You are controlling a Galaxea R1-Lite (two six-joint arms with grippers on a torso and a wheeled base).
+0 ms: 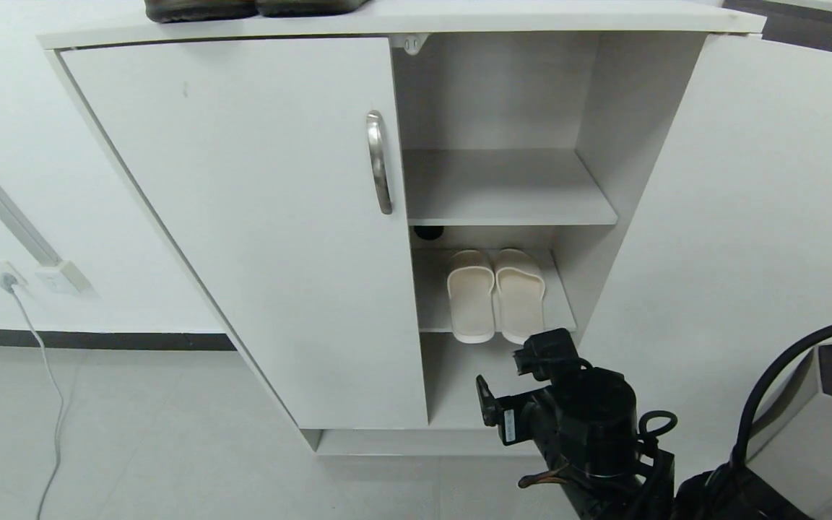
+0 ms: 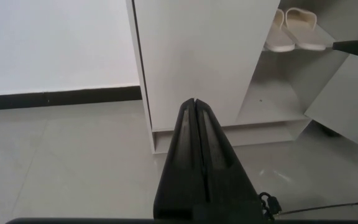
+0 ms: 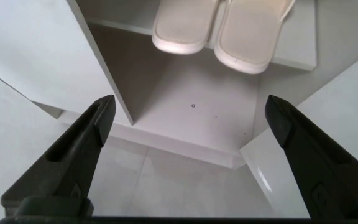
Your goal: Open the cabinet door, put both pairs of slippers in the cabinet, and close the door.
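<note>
— Right gripper (image 3: 188, 118) of mine is spread wide and holds nothing. It hangs low in front of the cabinet (image 1: 459, 22), just on the near side of the bottom compartment (image 1: 459, 383). My left gripper (image 2: 194, 109) is pressed shut with nothing in it, low over the floor to the left and pointing at the cabinet's foot.

— So how far along would you say you are?

— About halfway, by my reckoning. The right door (image 1: 748, 217) is swung open to the right, so step 1 is done. 1 pair of cream slippers (image 1: 495, 292) lies inside, on the lower of the 2 shelves (image 1: 430, 289). The dark pair (image 1: 243, 7) sits on top of the cabinet, far and to the left. Just its near edge is in my sight, so I take it for the other slippers rather than know it.

— And what is left?

— Bring that dark pair down and in, then shut the right door. The left door (image 1: 243, 217), with its metal handle (image 1: 378, 162), is closed, and I judge it can stay so.

— How do the cream ones look?

— Side by side, soles down and touching along their inner edges. The toes point in toward the back, and the heels poke a little past the shelf's near edge.
</note>
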